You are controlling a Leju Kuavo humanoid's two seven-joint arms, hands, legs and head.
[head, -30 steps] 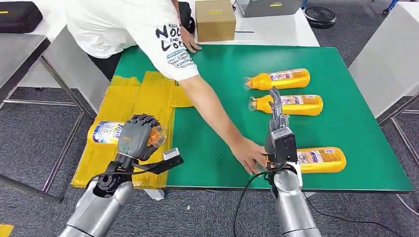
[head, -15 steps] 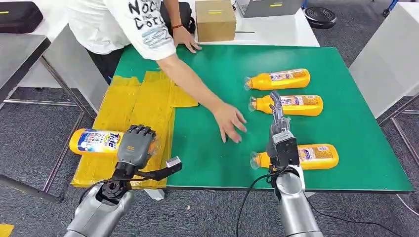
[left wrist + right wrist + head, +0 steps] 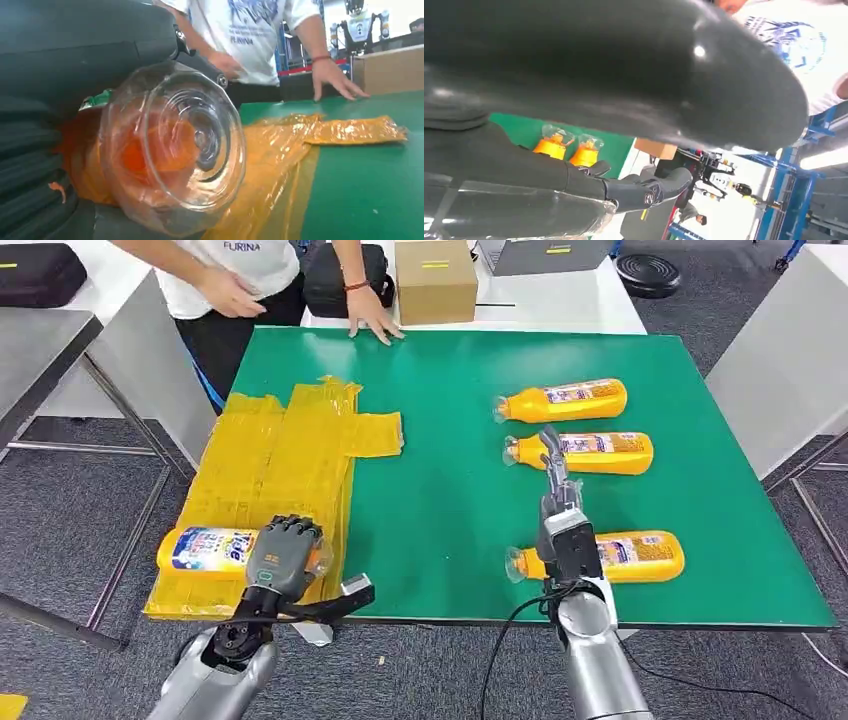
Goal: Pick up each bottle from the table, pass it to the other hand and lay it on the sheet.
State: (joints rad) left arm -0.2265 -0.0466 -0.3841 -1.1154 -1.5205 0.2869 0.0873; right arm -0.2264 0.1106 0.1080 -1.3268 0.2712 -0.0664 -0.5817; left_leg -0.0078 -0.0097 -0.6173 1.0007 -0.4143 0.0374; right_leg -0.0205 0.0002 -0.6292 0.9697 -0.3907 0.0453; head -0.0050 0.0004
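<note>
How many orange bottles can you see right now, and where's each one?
4. The left hand holds one bottle over the yellow sheet. Three lie on the green table: far bottle, middle bottle, and near bottle beside the right hand.

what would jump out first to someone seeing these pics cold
Probably the three orange bottles lying on their sides in a column on the right half of the green table. Next comes the crumpled yellow sheet over the table's left side, where the left hand holds a fourth bottle at the sheet's near end. The right hand points up over the nearest bottle, and a person leans on the far edge.
</note>
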